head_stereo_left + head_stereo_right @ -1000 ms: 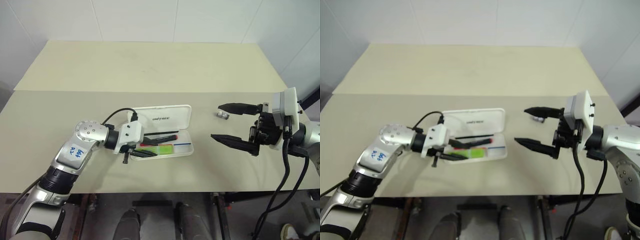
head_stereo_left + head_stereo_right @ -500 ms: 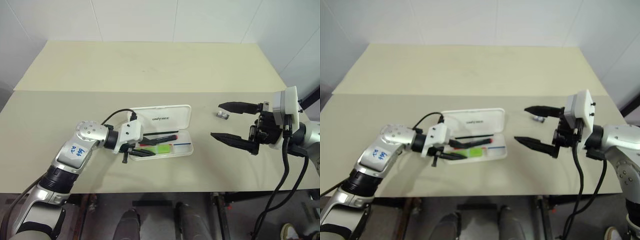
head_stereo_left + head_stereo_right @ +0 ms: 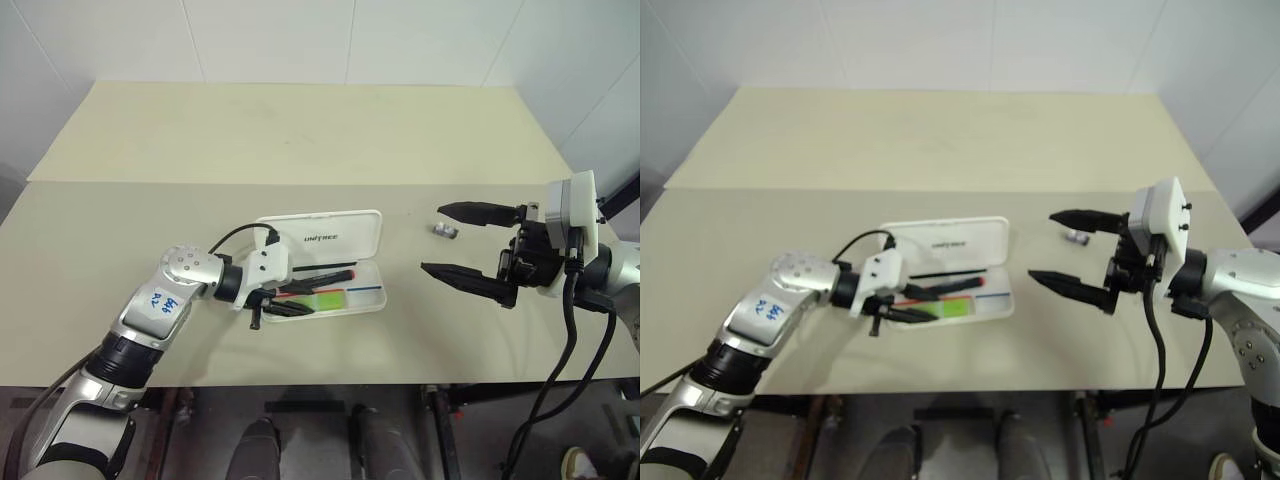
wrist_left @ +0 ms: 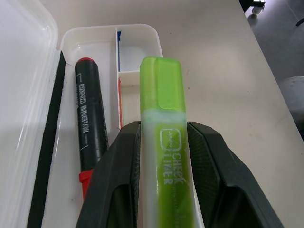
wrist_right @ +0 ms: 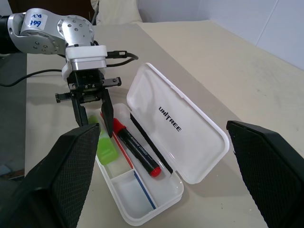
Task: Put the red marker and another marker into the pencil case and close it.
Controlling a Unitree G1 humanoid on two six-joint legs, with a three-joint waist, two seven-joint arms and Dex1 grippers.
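Note:
The white pencil case (image 3: 368, 224) lies open on the table, its lid folded back. Inside the tray, along the lid side, rests the red marker (image 3: 327, 275), black with a red cap (image 4: 90, 128). My left gripper (image 3: 304, 299) reaches into the tray from the left. It is shut on the light-green marker (image 4: 164, 147), its two fingers pressed against the barrel's sides. The green marker (image 5: 105, 148) sits low in the tray's front lane, parallel to the red one. My right gripper (image 3: 432, 240) hovers open and empty to the right of the case.
A tiny grey metallic object (image 3: 445, 230) sits on the table right of the case, between my right gripper's spread fingers as seen from above. The table's front edge (image 3: 330, 384) runs close below the case.
My left wrist has tipped down a little and edged right, bringing the green marker lower into the tray. The right arm and the case have not moved.

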